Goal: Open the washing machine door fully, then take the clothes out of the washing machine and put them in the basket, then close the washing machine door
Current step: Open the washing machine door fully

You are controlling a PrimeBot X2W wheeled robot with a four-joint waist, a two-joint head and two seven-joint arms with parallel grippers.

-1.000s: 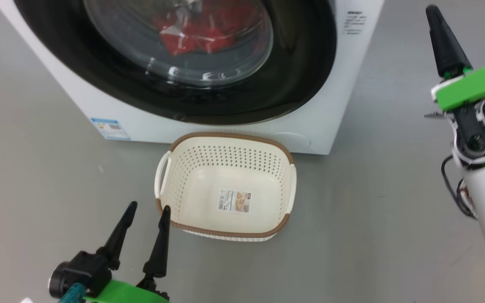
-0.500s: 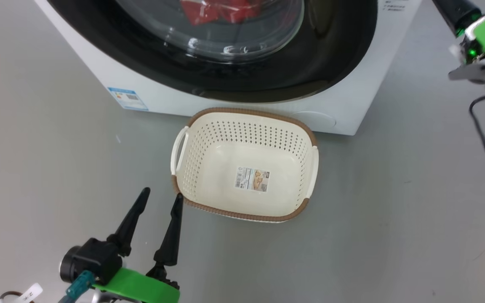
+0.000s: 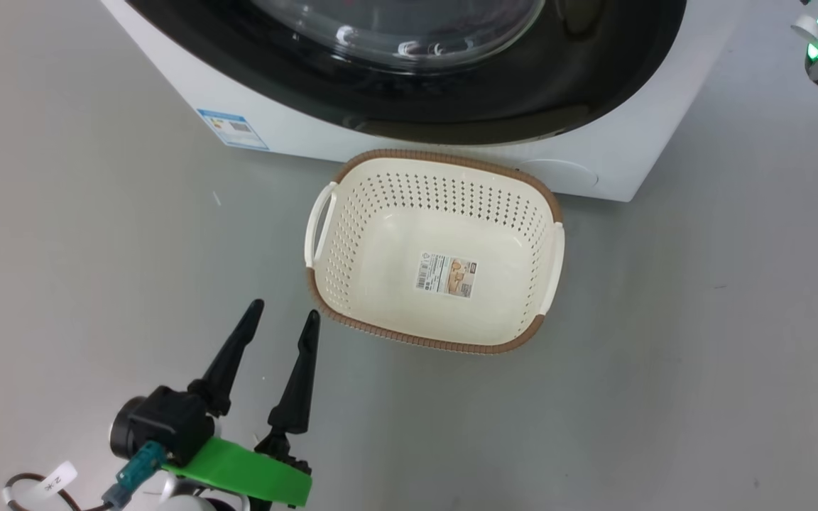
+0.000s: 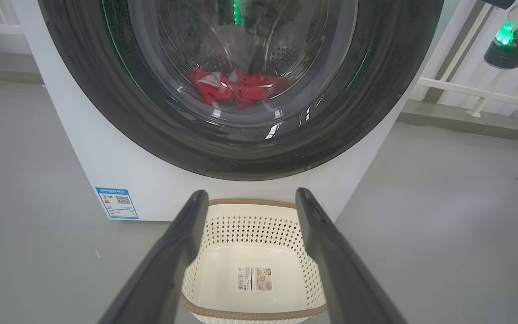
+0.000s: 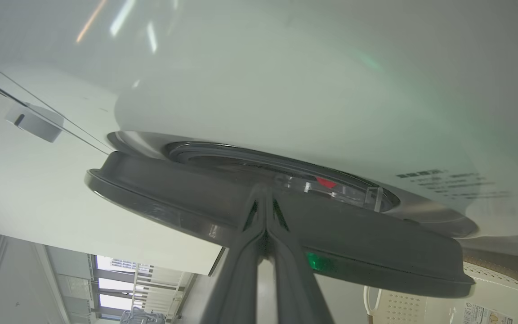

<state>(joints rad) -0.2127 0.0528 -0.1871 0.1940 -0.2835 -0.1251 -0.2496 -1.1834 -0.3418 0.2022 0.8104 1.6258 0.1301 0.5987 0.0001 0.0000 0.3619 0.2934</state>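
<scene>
On the grey floor (image 3: 664, 355), just before the washing machine (image 4: 83, 171), stood the basket (image 3: 352, 234). It was empty, with only its sticker (image 3: 446, 275) on the bottom. I think it was put under the door on purpose, so that each piece would need only a short way from drum to basket. Whether its far rim touched the machine, I could not tell.

The washing machine door (image 4: 106, 112) looked only slightly open to me, so the first step was not yet done. Behind its glass the red clothes (image 4: 236, 87) lay low in the drum.

My left gripper (image 3: 285, 307) hung low near the basket's near left corner, apart from it. Its fingers were spread wide and held nothing. I judge it was waiting there for the clothes.

My right gripper (image 5: 265, 198) was at the door's side, where I saw the black rim edge-on. Its two fingers were pressed together with nothing between them. I believe this made one thin tip, good for going behind the rim and pulling. If the tip was already touching the rim, I could not say.
</scene>
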